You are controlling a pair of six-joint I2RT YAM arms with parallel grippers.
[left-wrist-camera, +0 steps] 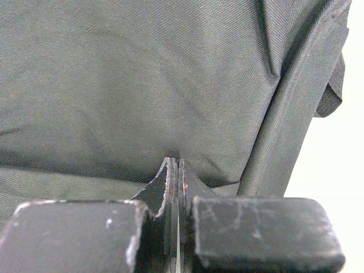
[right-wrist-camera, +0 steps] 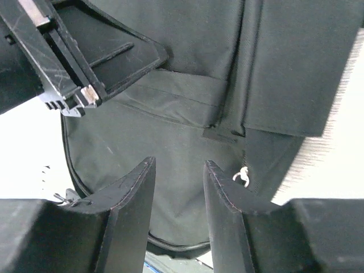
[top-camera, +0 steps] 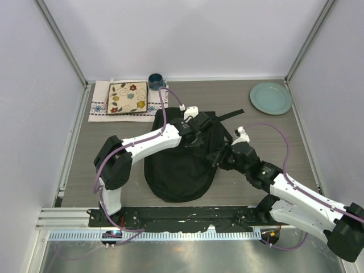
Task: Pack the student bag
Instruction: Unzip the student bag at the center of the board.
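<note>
Since the left tool (left-wrist-camera: 174, 165) has its jaws pressed together with the tips against black cloth that puckers around them, it looks to be pinching a fold of the student bag (top-camera: 179, 170) near its far end, though how much cloth sits between the jaws cannot be told. Just to its right, the right tool (right-wrist-camera: 179, 162) hangs over the bag's right edge with its jaws parted and nothing between them; a small white zip pull (right-wrist-camera: 243, 176) lies close to its right finger. The bag itself lies flat in the middle of the desk (top-camera: 85, 170), between the two arms, and no open mouth shows in any view. Farther out, along the far edge, stand a blue mug (top-camera: 156, 81), a flowered mat (top-camera: 127, 98) on a stitched cloth (top-camera: 100, 108), and a pale green plate (top-camera: 271, 98), the cloth touching the bag's far left corner. Judging by this, the packing has hardly begun: the bag seems to need opening first, and whether anything is already inside cannot be told.
</note>
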